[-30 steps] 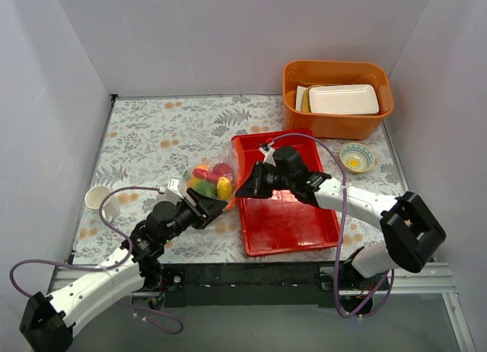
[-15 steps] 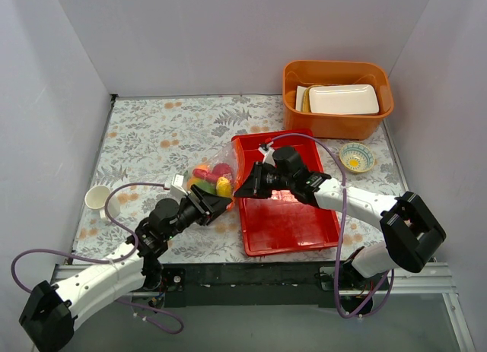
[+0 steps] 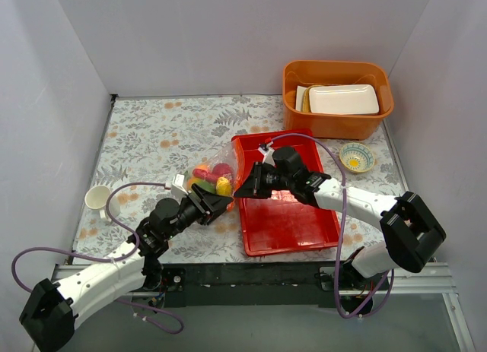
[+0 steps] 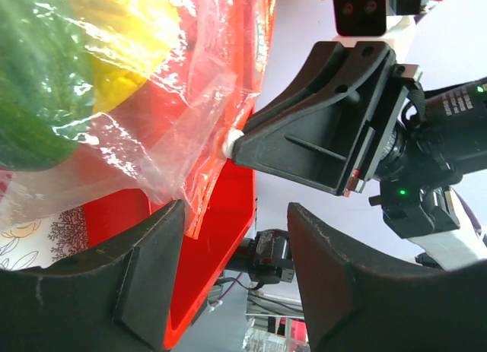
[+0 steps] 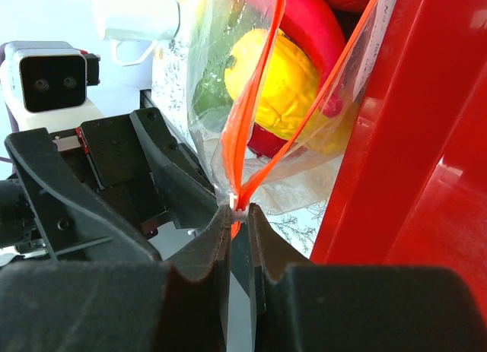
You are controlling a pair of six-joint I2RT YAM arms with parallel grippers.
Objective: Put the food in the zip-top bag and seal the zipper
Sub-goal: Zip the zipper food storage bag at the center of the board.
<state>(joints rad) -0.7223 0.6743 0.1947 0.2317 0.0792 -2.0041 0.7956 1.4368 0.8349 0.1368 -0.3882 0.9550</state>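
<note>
Where white walls close in, floral tablecloth (grey leaves), zip-top bag.

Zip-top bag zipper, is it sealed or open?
Mostly open. In the right wrist view the zipper splits into two orange strips spread in a V, meeting only where the right gripper pinches them.

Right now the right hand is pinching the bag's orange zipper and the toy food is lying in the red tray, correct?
Not quite: the toy food sits inside the zip-top bag, not in the red tray. The right wrist view shows it, with the right hand pinching the zipper.
</note>
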